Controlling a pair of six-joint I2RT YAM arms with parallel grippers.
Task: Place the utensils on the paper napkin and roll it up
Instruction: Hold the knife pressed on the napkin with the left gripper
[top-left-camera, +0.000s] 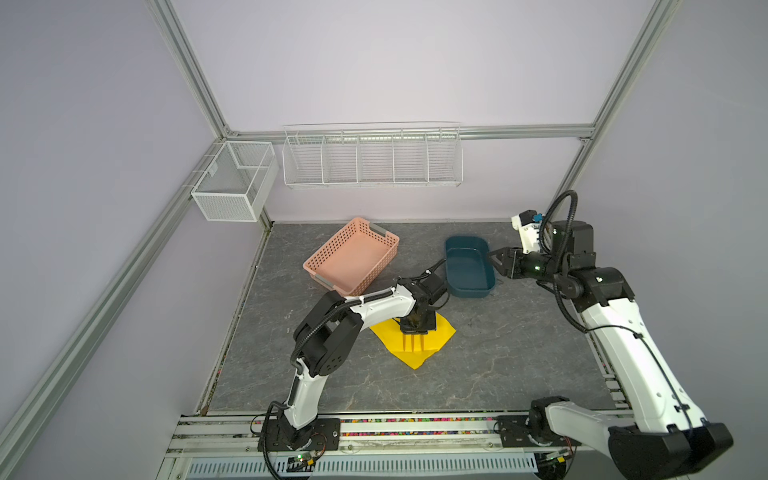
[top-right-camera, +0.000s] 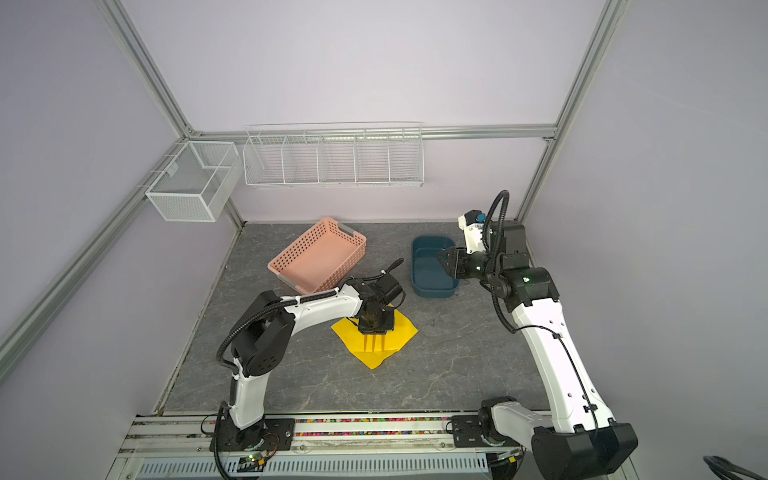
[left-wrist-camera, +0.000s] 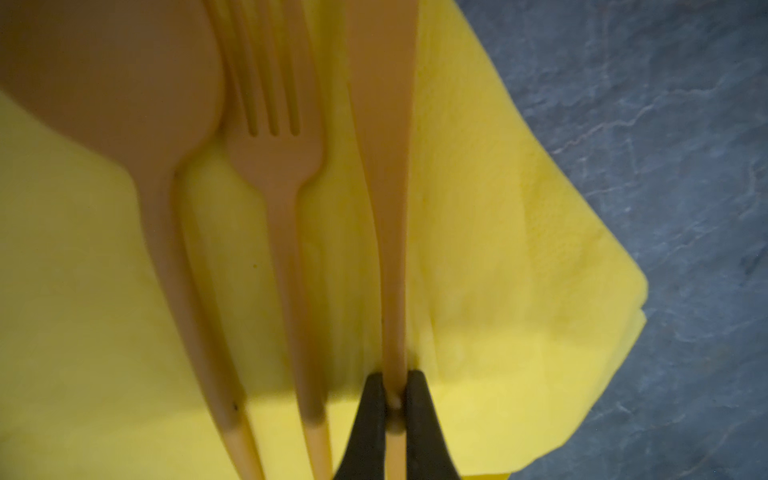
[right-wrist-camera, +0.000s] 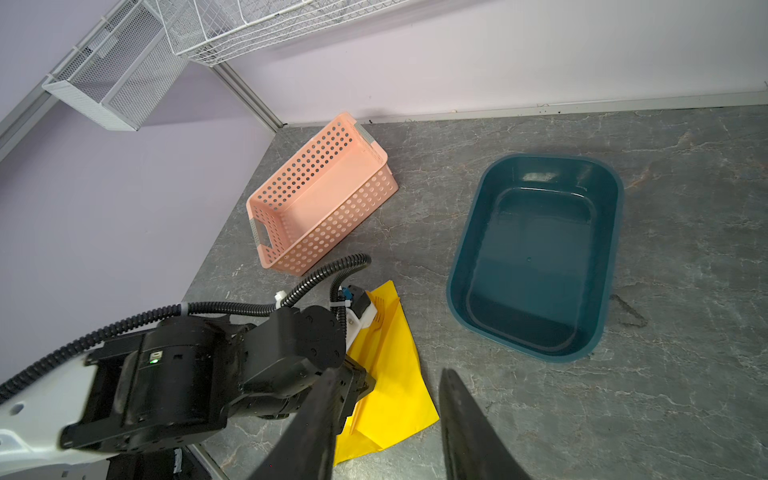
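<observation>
Spanning the cell: grey marbled table (top-left-camera: 519, 365). Pink basket (top-left-camera: 353, 257) and teal tub (top-left-camera: 467, 266) stand at the back, apart. Yellow paper napkin (top-left-camera: 415, 357) lies mid-table. Spoon (left-wrist-camera: 124, 83) and fork (left-wrist-camera: 276, 166) lie on it side by side, with the knife (left-wrist-camera: 386, 166) alongside. Left gripper (left-wrist-camera: 395, 399) is clamped on the knife handle. Right gripper (top-left-camera: 496, 259) hangs beside the tub, jaws parted, holding nothing.
</observation>
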